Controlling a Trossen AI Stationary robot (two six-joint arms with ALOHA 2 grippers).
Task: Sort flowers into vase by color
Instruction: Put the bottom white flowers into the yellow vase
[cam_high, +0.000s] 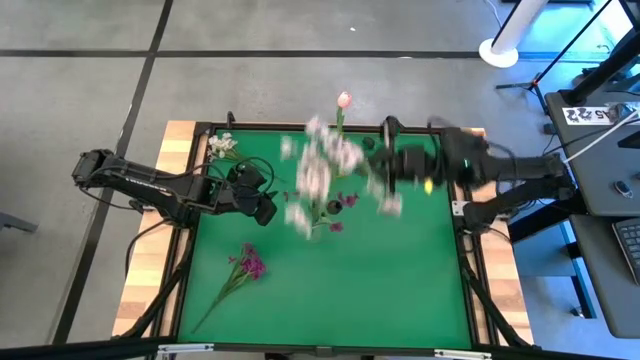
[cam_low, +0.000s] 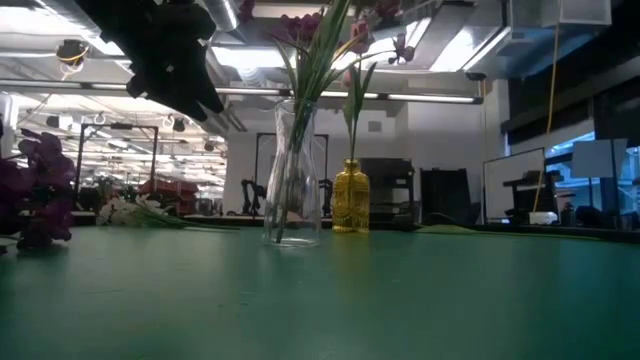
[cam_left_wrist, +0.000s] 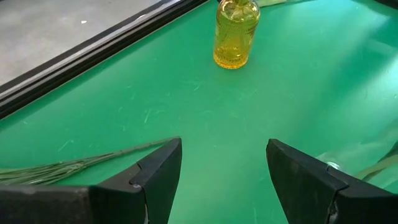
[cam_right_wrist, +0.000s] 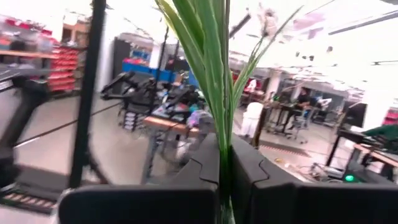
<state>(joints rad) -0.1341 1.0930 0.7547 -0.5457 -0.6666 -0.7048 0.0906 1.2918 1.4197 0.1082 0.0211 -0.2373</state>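
- Right hand (cam_right_wrist: 225, 168) was clamped shut on a sprig (cam_high: 320, 175) of pale blossoms on green leaves, carried over the middle of the counter (cam_high: 400, 290), toward its far edge.
- Clear vase (cam_low: 293, 175) already held stems; yellow vase (cam_low: 351, 195) beside it held a tulip (cam_high: 344, 99).
- Left hand (cam_left_wrist: 224, 177) hovered wide and empty, near the left edge.
- White sprig (cam_high: 222, 146) lay at the far left corner; magenta sprig (cam_high: 247, 264) lay toward the near left.
- Step, as judged: placing the held sprig. Next move would call for lining its stem over the matching vase's mouth, then lowering.
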